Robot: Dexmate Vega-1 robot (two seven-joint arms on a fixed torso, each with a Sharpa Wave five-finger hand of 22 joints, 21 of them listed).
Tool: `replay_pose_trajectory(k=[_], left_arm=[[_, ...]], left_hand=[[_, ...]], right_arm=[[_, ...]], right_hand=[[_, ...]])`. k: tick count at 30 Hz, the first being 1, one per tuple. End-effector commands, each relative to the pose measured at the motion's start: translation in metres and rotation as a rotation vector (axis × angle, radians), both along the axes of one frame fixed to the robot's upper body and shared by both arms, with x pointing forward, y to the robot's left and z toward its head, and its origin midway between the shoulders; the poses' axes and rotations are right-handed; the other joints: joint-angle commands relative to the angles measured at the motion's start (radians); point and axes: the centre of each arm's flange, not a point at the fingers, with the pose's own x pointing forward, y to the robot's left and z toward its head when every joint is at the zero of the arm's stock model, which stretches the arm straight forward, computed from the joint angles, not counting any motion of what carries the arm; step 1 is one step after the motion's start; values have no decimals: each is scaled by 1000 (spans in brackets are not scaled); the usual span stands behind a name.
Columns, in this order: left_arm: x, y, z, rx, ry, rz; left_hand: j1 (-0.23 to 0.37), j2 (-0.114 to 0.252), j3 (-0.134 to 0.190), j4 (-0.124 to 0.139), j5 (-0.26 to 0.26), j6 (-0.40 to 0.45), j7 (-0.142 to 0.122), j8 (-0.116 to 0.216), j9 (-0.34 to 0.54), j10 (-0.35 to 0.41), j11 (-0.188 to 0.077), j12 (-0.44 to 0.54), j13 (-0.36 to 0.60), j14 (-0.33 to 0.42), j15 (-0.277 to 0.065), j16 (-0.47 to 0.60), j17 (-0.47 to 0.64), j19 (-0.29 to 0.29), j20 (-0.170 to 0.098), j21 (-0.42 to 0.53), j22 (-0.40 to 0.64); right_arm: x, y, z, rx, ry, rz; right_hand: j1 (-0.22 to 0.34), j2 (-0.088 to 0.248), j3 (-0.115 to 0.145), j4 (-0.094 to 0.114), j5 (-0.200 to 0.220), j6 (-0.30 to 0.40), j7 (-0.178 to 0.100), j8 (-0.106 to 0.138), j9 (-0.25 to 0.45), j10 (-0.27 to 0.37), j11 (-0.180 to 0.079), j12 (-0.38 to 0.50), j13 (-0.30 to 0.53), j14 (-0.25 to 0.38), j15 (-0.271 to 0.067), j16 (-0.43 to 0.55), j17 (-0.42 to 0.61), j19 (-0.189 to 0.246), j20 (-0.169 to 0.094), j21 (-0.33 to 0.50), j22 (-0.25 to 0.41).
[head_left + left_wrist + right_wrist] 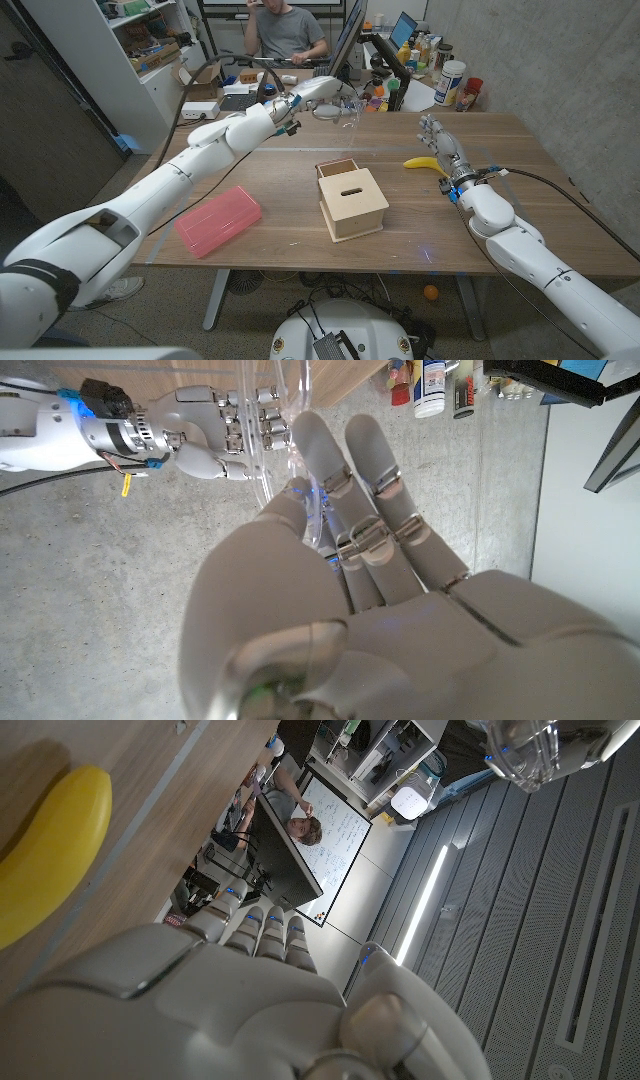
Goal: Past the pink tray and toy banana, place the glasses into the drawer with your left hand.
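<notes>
The pink tray is seen nearest the camera, at about seven o'clock on the worktop, with the small wooden drawer box just right of it near the centre; its drawer stands pulled open at the far side. The toy banana is found at about two o'clock, just beside the right hand, which is held upright with its fingers apart and nothing in them.

The left hand is stretched out above the far edge of the worktop, at about twelve o'clock. The clear glasses are held in it: in the left wrist view the transparent frame is seen pinched against the fingers, with the thumb closed towards them.

The step in hand is judged to be the carrying of the glasses, the pick-up being done and the placing not yet made. For the next move, the left hand would need to be drawn back towards six o'clock and lowered over the open drawer, so that the glasses can be let go inside without the frame catching on the drawer's rim.
</notes>
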Motion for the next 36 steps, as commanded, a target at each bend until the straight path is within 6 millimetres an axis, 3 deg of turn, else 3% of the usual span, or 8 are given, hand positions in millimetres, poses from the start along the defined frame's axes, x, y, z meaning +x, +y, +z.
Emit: replay_pose_trajectory(k=[1, 16, 36], left_arm=[[8, -7, -2, 69, 20, 42], [19, -5, -16, 107, 54, 76], [23, -17, -30, 197, 85, 115]], left_hand=[[3, 10, 12, -3, 5, 109, 45, 3, 1, 54, -46, 4, 102, -4, 2, -6, 5, -6, -59, 7, -1], [5, 8, 16, -5, 5, 114, 44, 0, -1, 62, -45, -4, 99, -3, 2, -8, 10, -10, -59, 23, -10], [4, 6, 21, -6, 4, 115, 44, -3, 4, 64, -47, -13, 101, -4, 2, -10, 15, -18, -58, 41, -18]], right_arm=[[-1, -4, 0, 0, 2, -5], [2, -6, 0, -2, 5, -3], [-1, -15, -5, 11, 4, -8]], right_hand=[[5, 10, 0, -5, 4, 6, 5, 0, 2, 9, 1, -1, 5, 5, -4, -2, 2, 5, -26, 2, 3], [5, 10, 0, -4, 4, 7, 5, 0, 2, 9, 1, -2, 5, 5, -3, -2, 2, 5, -26, 2, 3], [5, 11, -1, -4, 4, 7, 4, 0, 2, 9, -1, -2, 5, 6, -3, -2, 2, 4, -27, 1, 3]])
